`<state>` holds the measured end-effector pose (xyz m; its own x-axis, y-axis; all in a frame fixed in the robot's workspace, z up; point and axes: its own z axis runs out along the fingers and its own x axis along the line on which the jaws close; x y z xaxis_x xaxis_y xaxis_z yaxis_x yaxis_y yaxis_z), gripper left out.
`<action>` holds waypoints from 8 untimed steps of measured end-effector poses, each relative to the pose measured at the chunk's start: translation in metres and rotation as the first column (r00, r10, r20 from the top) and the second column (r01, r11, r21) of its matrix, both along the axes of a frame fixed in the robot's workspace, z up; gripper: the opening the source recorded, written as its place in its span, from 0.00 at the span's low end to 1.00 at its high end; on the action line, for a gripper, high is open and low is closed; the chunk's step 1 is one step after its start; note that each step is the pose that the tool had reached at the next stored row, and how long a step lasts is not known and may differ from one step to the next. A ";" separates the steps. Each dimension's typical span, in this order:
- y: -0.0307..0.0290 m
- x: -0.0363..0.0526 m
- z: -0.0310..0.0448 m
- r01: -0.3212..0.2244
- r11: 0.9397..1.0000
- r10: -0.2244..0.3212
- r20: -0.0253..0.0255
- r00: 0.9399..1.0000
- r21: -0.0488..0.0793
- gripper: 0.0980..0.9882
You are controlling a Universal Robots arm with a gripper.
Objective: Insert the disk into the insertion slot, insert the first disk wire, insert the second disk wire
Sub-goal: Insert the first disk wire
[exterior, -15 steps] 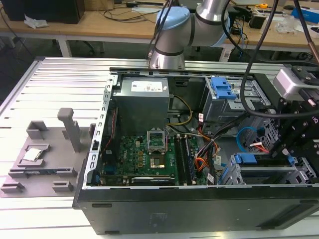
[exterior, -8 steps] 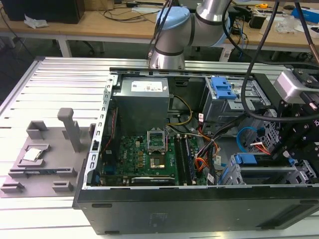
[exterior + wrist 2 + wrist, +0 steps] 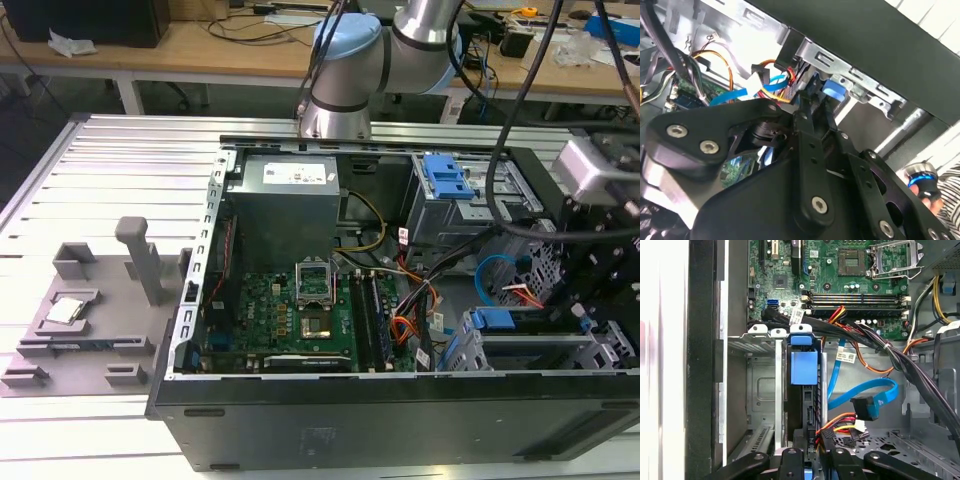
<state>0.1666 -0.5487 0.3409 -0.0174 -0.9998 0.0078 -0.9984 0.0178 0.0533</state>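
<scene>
While my pincer (image 3: 813, 454) is part open at the disk (image 3: 804, 367), I log the disk standing on edge inside the drive cage (image 3: 760, 385). Blue cable (image 3: 865, 390) and red-orange wire bundle (image 3: 840, 422) hang unplugged just beside it.

One disk (image 3: 804, 369), one light-blue cable (image 3: 866, 390)

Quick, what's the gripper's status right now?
Gripper: jaws part open at the edge of the disk, which sits in the insertion slot.
</scene>
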 end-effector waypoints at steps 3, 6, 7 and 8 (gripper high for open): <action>0.0010 -0.0001 0.0156 0.000 1.000 0.000 0.000 1.000 0.000 0.18; 0.0017 -0.0001 0.0268 0.000 1.000 0.000 0.001 1.000 0.000 0.09; 0.0018 -0.0001 0.0327 0.000 1.000 0.000 0.001 1.000 0.000 0.02; 0.0018 0.0000 0.0370 0.000 1.000 0.000 0.001 1.000 0.000 0.02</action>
